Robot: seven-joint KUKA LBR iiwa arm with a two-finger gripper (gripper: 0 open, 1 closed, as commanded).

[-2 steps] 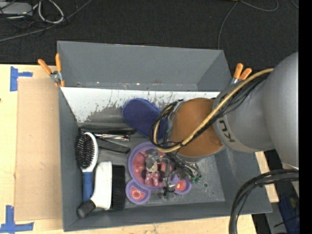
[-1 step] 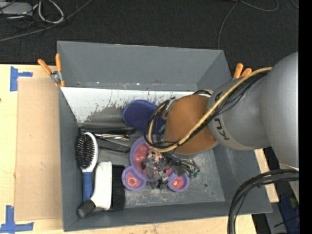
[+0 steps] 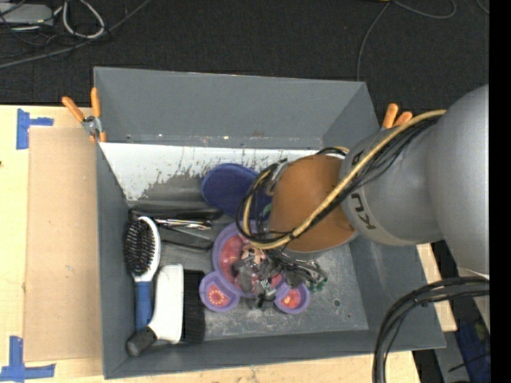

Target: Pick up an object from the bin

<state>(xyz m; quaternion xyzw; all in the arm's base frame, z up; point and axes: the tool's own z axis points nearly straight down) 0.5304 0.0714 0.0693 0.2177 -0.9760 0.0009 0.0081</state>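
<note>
Several small things lay in the grey bin, and the cluster of purple cups with pink insides on its floor serves as the landmark. Farthest left of the cups was a black hairbrush with a blue handle. Just beside it, and nearer the cups, was a white scrubbing brush with dark bristles. Up and to the left of the cups lay a black-handled tool, too dark to name more closely. Directly behind the cups rested a blue rounded thing.

The gripper was low in the middle of the cups, with purple pieces touching or just beside it on the left, behind and to the right. Whether it was apart, together or clamped on a cup could not be told, since its tip was a dark tangle against the cups. Above and right of the cups sat the robot's orange wrist cover, with cables looped round it, and beyond that the grey arm.

Judged from this, the reach to the cups was made, but no grasp could be confirmed. All the cups appeared to lie on the bin floor, so the lift was not yet done.
</note>
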